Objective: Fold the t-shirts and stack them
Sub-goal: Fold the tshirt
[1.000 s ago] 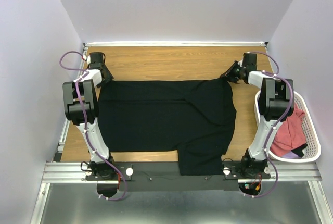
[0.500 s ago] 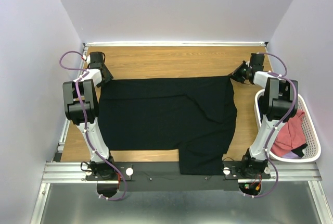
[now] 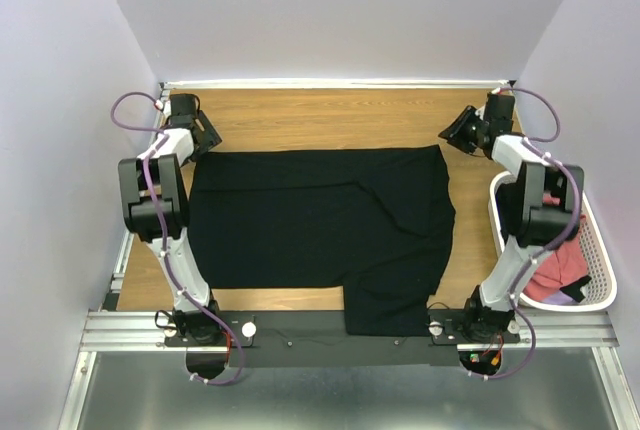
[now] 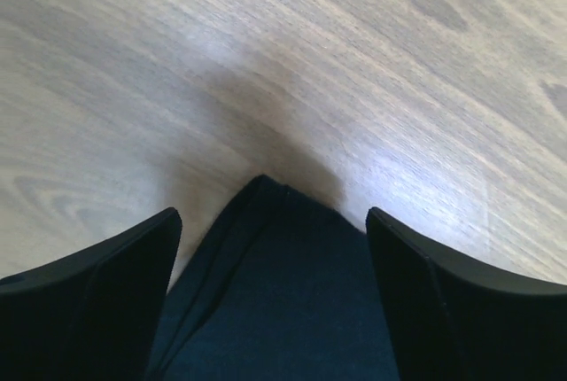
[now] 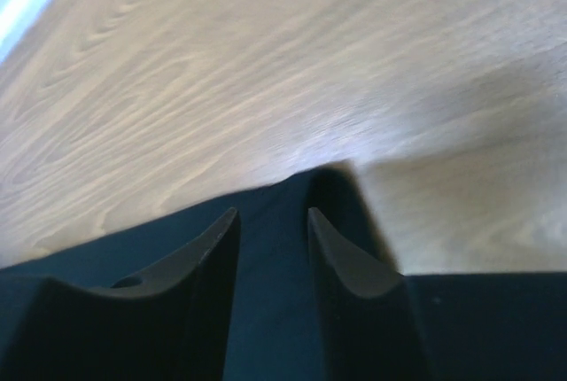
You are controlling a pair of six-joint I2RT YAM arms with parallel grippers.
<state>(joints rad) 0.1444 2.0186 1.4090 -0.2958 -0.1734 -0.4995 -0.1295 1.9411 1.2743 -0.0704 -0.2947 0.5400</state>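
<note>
A large black t-shirt point(image 3: 310, 215) lies spread flat on the wooden table point(image 3: 320, 120), its lower right part hanging over the near edge. My left gripper point(image 3: 207, 133) hovers at the shirt's far left corner. In the left wrist view the gripper point(image 4: 273, 221) stands wide open, with that corner point(image 4: 283, 310) lying loose on the wood between the fingers. My right gripper point(image 3: 452, 135) sits just beyond the far right corner. In the right wrist view its fingers point(image 5: 272, 214) stand apart above the black cloth point(image 5: 270, 310), gripping nothing. A salmon-red t-shirt point(image 3: 558, 268) lies crumpled in the basket.
A white mesh basket point(image 3: 604, 280) stands off the table's right edge beside the right arm. Bare wood runs along the far side of the table up to the back wall. The black rail with both arm bases point(image 3: 330, 328) runs along the near edge.
Both grippers have opened and let go of the black shirt's far corners. Each has drawn back slightly toward the far outer corners of the table. The shirt now lies flat.
</note>
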